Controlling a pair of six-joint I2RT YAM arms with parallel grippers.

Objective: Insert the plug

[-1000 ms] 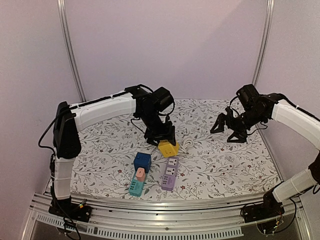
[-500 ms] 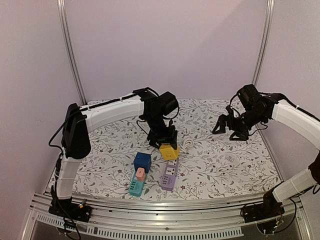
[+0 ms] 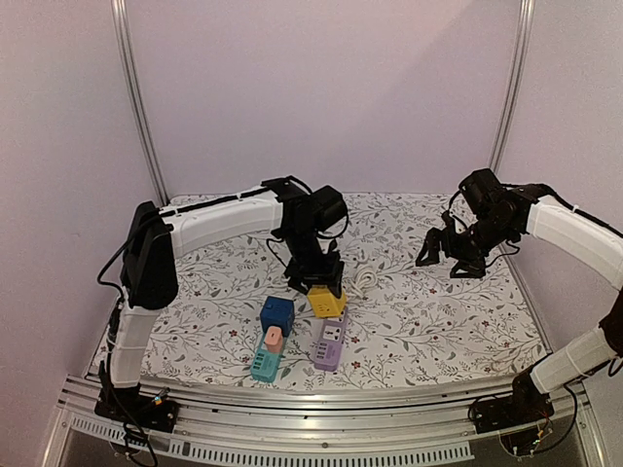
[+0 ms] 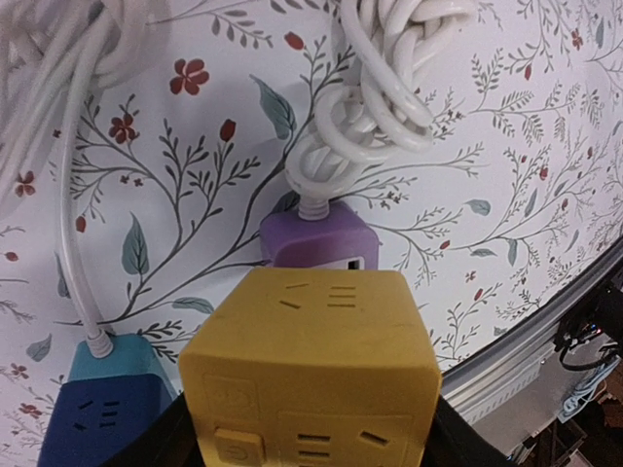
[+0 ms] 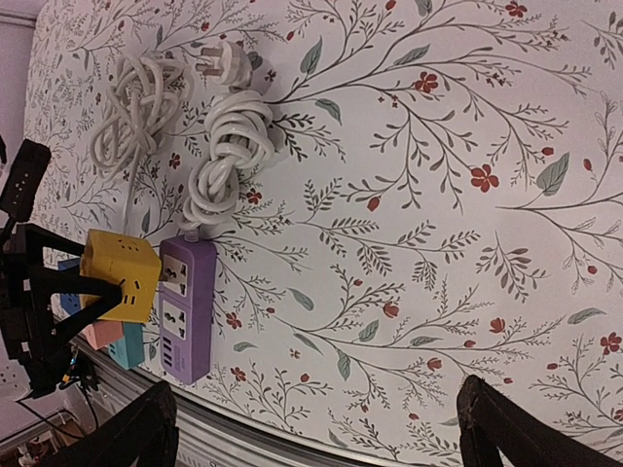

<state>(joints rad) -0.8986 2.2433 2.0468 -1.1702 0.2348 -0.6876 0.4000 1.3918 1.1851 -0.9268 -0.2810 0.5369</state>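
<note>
A yellow cube socket [image 3: 327,302] hangs just above the table, and my left gripper [image 3: 321,288] is shut on its sides. In the left wrist view the cube [image 4: 311,370] fills the lower frame between the dark fingers [image 4: 146,449]. Below it lie a purple power strip [image 4: 316,236] and a blue cube socket [image 4: 83,418]. A white plug [image 5: 226,60] lies on the cloth at the end of a coiled white cable [image 5: 229,146]. My right gripper [image 3: 450,251] hovers open over the right side, nothing between its fingers [image 5: 136,428].
The purple strip [image 3: 331,341] lies near the front edge beside a teal strip [image 3: 264,365] with a pink piece [image 3: 274,338] on it. The blue cube [image 3: 276,314] sits on the back end of the teal strip. A second white cable coil [image 5: 136,117] lies farther back. Metal rail [image 3: 321,409] along the front.
My left gripper has carried the yellow cube slightly forward and down, toward the purple strip. The right gripper has barely shifted and stays open.
</note>
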